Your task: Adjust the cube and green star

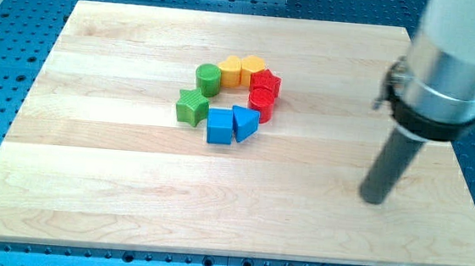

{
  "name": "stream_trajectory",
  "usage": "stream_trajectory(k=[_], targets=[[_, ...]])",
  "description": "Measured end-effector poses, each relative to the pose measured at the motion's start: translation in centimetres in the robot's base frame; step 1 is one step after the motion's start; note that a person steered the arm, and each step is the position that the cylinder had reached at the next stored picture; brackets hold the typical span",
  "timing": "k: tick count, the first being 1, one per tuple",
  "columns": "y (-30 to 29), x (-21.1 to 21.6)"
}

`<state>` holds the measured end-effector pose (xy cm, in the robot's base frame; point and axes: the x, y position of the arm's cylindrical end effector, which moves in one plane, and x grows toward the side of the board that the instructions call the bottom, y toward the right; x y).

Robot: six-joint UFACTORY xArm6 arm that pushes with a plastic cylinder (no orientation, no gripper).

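A blue cube (218, 126) and a green star (191, 106) lie side by side near the board's middle, the star to the cube's upper left. They belong to a tight ring of blocks. My tip (372, 198) is far off at the view's right, well below and right of the ring, touching no block.
The ring also holds a blue triangle (244, 122), a green cylinder (209, 79), two yellow blocks (231, 69) (253, 70), a red star (266, 84) and a red cylinder (262, 103). The wooden board (89, 189) lies on a blue perforated table.
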<state>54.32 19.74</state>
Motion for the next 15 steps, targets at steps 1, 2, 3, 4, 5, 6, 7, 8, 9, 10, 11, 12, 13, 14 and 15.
stream_trajectory(k=[1, 2, 3, 4, 5, 6, 7, 8, 9, 10, 11, 12, 13, 14, 15], targets=[[3.0, 0.0], [3.4, 0.0], [-0.5, 2.7], [-4.4, 1.8], [-7.2, -1.9], [-12.3, -2.7], [-15.0, -6.0], [-16.7, -6.0], [-17.6, -6.0], [-18.2, -6.4], [-18.7, -6.0], [-20.0, -4.0], [-21.2, -4.0], [-21.2, -4.3], [-21.2, -5.0]])
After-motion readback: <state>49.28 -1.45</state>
